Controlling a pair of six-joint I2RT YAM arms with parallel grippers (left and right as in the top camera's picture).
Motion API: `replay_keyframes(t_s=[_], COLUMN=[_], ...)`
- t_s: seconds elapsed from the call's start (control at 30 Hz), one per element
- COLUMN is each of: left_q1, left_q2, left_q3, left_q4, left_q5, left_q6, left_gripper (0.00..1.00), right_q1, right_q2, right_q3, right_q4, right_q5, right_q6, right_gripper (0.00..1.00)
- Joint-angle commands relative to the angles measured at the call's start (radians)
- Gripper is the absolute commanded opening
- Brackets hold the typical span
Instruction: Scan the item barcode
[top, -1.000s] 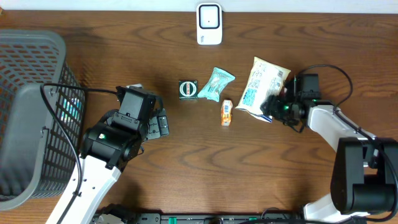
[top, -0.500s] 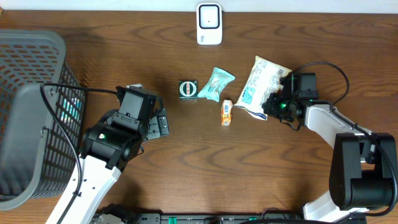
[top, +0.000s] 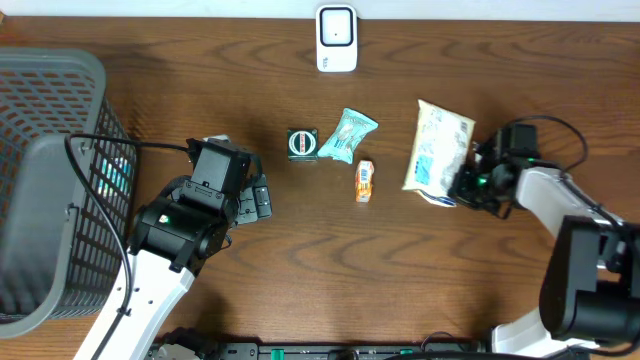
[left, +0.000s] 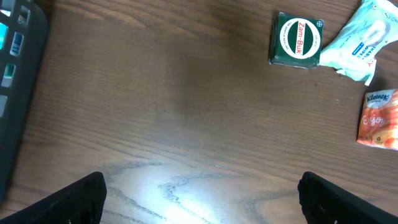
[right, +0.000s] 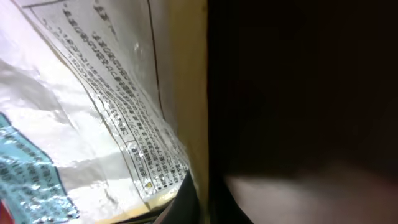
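Snack bag (top: 438, 150): white and pale yellow with blue print, lying on the counter (top: 300, 260) at right of centre, long axis running roughly toward the far edge. In the right wrist view its printed back panel and yellow side seam fill the left of the frame, very close to the lens.

Right tool (top: 462, 185): clamped shut on the bag's near right corner. The far end of the bag points away from it.

Scanner (top: 337, 38): white unit standing at the far edge of the counter, well apart from the bag and to its left.

Other items, left of the bag: an orange Kleenex pack (top: 365, 181), a teal packet (top: 347, 135), and a green Zam-Buk box (top: 302, 143) touching the teal packet.

Left tool (left: 202, 199): fingers spread wide, nothing between them, over bare counter and short of the Zam-Buk box.

Basket (top: 50, 120): grey mesh, at the far left edge.
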Motion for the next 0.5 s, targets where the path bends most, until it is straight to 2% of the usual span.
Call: replay_keyframes(t_s=[0.0, 0.13, 0.23, 0.3, 0.37, 0.47], left_q1=[0.003, 0.003, 0.003, 0.003, 0.003, 0.003], left_q2=[0.004, 0.004, 0.004, 0.004, 0.004, 0.004], left_q3=[0.004, 0.004, 0.004, 0.004, 0.004, 0.004], left_q4=[-0.002, -0.002, -0.002, -0.002, -0.002, -0.002], left_q5=[-0.017, -0.017, -0.016, -0.016, -0.016, -0.016], left_q6=[0.002, 0.002, 0.002, 0.002, 0.002, 0.002], left_gripper=[0.98, 0.98, 0.98, 0.98, 0.98, 0.98], right_q1=[-0.02, -0.012, -0.013, -0.013, -0.013, -0.013], right_q2=[-0.056, -0.089, -0.106, -0.109, -0.109, -0.11], right_q3=[0.044, 0.08, 0.097, 0.101, 0.104, 0.119], right_q4=[-0.05, -0.108, -0.14, -0.149, -0.153, -0.163], right_q5=[0.045, 0.181, 0.285, 0.288, 0.261, 0.206], right_q6=[-0.146, -0.162, -0.111, -0.073, -0.053, -0.053], right_gripper=[0.01, 0.01, 0.01, 0.04, 0.13, 0.13])
